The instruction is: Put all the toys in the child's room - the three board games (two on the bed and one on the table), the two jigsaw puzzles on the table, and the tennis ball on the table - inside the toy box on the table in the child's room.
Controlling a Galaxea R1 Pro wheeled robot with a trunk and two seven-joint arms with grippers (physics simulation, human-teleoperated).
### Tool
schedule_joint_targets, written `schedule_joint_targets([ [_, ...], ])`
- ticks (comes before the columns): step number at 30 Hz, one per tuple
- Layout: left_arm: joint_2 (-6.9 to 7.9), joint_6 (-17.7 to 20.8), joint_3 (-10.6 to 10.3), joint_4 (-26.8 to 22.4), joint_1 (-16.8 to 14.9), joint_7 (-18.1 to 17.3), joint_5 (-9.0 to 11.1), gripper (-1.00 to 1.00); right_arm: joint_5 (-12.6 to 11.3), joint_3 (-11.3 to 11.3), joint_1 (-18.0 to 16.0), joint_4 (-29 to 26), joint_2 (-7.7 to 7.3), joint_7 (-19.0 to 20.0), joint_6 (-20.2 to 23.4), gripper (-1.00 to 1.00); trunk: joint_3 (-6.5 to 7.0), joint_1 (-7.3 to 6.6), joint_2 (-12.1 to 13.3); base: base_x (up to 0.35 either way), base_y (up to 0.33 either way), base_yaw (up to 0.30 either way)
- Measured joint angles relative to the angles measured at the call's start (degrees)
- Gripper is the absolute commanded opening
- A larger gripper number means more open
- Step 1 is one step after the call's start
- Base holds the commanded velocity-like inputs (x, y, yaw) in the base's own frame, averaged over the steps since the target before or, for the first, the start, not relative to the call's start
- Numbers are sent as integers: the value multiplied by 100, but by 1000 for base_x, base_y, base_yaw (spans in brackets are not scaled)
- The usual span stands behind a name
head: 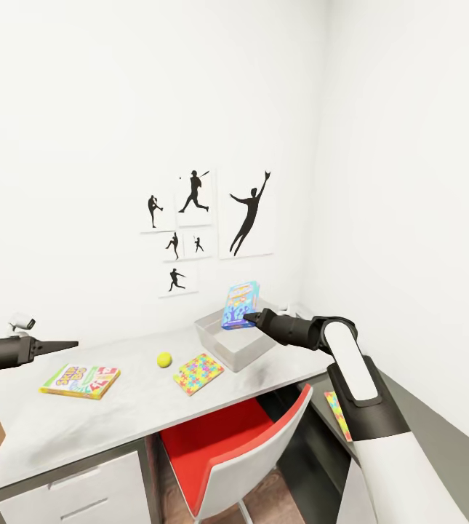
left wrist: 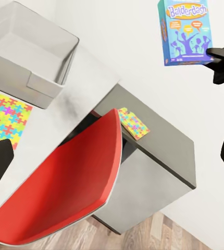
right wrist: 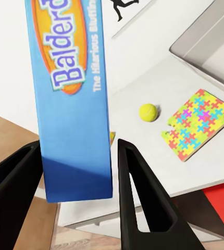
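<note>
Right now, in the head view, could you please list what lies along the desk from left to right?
Left pincer → board game → tennis ball → puzzle → blue game box held over the toy box.

1. Board games: 2, blue board game at the toy box, green board game on worktop
2. Jigsaw puzzles: 2, puzzle on worktop, puzzle on lower desk
3. Tennis ball: 1
4. Toy box: 1
5. Red chair: 1
</note>
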Motion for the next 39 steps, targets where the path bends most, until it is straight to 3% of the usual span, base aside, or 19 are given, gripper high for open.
schedule_joint_targets([
  [39, -7, -6, -1, 12, 0, 0, -9, 100, 8, 1, 0, 0, 0, 0, -12, -100, 0, 0, 0, 26, -23, 0],
])
